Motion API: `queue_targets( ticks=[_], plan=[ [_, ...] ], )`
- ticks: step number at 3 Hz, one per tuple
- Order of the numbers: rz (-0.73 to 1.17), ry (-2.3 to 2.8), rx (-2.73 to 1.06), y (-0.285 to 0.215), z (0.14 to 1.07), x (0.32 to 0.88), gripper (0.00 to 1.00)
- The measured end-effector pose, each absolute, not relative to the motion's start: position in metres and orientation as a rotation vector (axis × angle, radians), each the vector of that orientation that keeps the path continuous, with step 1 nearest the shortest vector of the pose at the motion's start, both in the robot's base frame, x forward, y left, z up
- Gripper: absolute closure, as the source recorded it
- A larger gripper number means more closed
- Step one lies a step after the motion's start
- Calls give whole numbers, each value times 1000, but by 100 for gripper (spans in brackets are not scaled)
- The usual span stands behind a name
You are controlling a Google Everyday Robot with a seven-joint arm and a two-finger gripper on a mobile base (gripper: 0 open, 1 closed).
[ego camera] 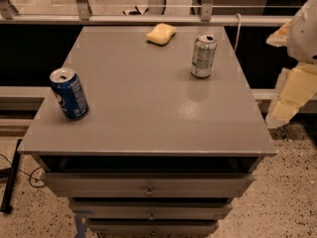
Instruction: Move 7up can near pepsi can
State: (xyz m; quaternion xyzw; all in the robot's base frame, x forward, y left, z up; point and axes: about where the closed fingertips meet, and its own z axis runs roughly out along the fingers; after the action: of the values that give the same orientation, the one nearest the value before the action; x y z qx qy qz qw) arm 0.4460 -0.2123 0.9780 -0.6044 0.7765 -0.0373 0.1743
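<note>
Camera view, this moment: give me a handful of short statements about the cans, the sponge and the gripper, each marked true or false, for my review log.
1. The 7up can stands upright toward the right rear of the table. True.
2. The pepsi can touches the 7up can. False: they stand far apart, with the pepsi can at the left front.
3. A yellow sponge lies near the table's back edge. True.
4. The gripper is holding the 7up can. False: it is off the table's right side, apart from both cans.
5. The pepsi can lies on its side. False: it stands on its base.
</note>
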Motion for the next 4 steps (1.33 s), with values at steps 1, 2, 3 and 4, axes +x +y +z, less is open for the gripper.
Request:
queue_targets(
  ticks=[1,2,3,4],
  plan=[
    [-69,2150,-1676,-201,969,472,0],
    [40,2136,-1558,-196,946,511,0],
    [176,2101,-1422,-181,924,552,0],
    [265,2049,-1309,-169,909,592,0]
  ],
)
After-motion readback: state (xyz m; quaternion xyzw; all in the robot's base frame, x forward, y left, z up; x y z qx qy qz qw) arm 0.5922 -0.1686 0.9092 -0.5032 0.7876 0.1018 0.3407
